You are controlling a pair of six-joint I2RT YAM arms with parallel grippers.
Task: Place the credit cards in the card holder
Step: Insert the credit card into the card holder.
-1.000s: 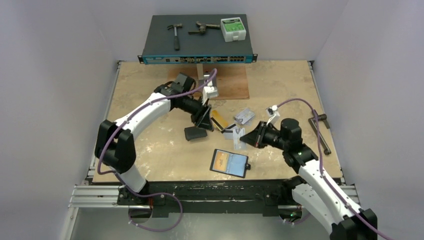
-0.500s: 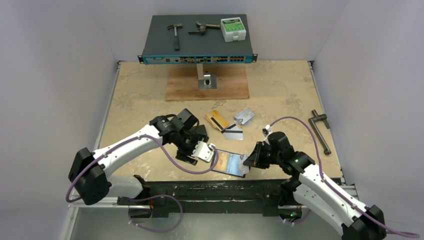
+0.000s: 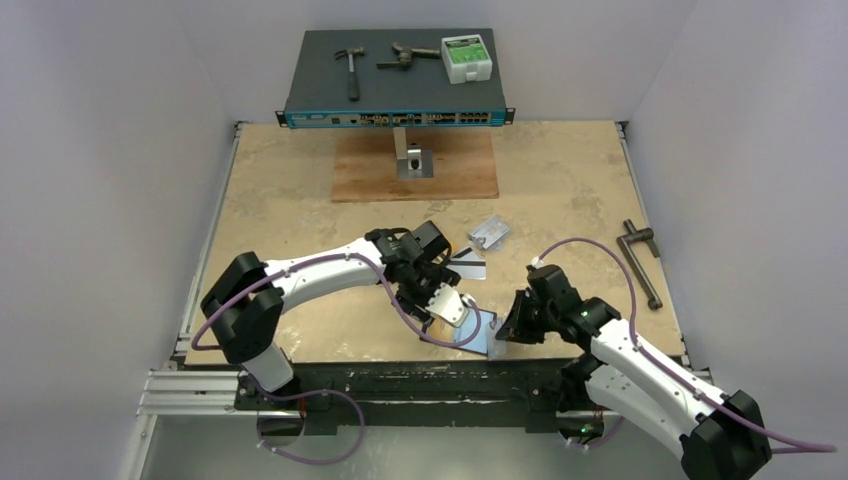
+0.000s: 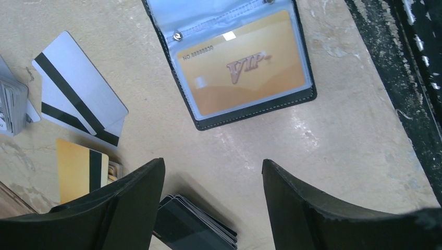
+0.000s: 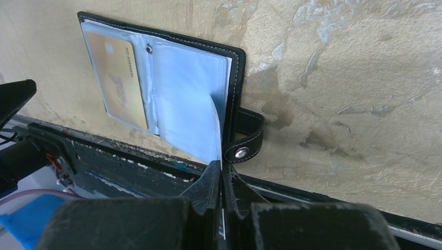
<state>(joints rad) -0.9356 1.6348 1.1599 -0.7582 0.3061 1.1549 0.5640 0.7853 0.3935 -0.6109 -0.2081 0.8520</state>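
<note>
With the right gripper (image 5: pixel 221 183) pinching a clear card over the card holder (image 5: pixel 235 78), the empty, spread left gripper (image 4: pixel 212 174) should steady the card holder.

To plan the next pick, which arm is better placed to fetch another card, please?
Probably left: the left end effector hangs open and empty near the striped cards; the right end effector is shut on a clear card.

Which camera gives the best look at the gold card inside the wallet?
The left wrist view: the gold card faces the camera, its VIP lettering readable inside the card holder. The right wrist view shows it slanted and small; the top view is too far to make it out.
</note>
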